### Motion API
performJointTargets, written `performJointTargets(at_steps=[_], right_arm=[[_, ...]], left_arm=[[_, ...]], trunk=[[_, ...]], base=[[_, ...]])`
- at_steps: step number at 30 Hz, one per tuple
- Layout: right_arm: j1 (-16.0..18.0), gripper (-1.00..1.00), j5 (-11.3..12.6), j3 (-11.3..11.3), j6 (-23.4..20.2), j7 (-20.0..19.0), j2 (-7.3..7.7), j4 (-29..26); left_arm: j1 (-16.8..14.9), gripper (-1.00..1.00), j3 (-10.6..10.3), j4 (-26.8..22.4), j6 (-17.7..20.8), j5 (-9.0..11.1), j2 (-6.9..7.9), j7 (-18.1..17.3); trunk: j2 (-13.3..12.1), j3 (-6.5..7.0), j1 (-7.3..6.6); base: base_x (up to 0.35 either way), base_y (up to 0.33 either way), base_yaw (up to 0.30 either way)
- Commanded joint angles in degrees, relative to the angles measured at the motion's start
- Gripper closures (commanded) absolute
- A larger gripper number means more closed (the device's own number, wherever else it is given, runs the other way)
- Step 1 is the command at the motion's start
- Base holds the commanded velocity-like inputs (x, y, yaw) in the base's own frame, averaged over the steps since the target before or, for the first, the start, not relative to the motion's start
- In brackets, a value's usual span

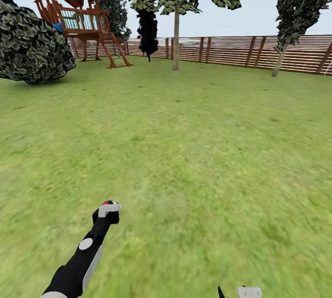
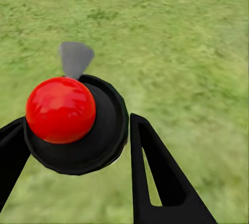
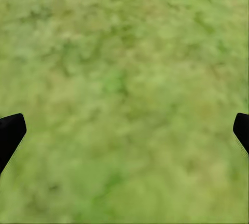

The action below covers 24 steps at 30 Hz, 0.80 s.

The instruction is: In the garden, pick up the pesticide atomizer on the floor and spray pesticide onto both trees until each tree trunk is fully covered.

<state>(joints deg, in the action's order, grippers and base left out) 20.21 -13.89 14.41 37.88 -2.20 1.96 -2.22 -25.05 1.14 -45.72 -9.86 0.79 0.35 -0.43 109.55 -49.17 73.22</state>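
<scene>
1. Grass lawn (image 1: 184,150) covers the ground, mottled green, evenly lit under a pale sky.
2. Brown slatted fence (image 1: 230,51) runs across the upper right of the frame.
3. Red-brown wooden playhouse (image 1: 78,17) with ladder, upper left.
4. Round leafy bush (image 1: 30,44) at left edge.
5. Thin-trunked trees (image 1: 176,35) stand near the fence, top centre and upper right.

Red wooden playhouse (image 1: 74,17) far left, seemingly just behind a leafy bush (image 1: 30,44)
</scene>
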Motion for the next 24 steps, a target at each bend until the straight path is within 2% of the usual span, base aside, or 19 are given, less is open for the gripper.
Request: performJointTargets(at_steps=[1,8,24], right_arm=[[0.00,-1.00,0.00,0.00,0.00,-0.01,0.02,0.02],[0.00,-1.00,0.00,0.00,0.00,-0.05,0.00,0.03],[0.00,-1.00,-0.09,-0.06,0.00,-0.11,0.00,0.02]], left_arm=[[0.00,1.00,0.00,0.01,0.01,0.00,0.00,-0.01],[0.00,1.00,0.00,0.03,0.07,0.02,0.00,-0.08],[0.00,1.00,0.00,0.10,0.03,0.00,-0.02,-0.09]], trunk=[[0.00,0.04,0.00],[0.00,0.37,0.00],[0.00,0.45,0.00]], base=[[0.340,0.000,-0.149],[0.340,0.000,-0.181],[0.340,0.000,-0.003]])
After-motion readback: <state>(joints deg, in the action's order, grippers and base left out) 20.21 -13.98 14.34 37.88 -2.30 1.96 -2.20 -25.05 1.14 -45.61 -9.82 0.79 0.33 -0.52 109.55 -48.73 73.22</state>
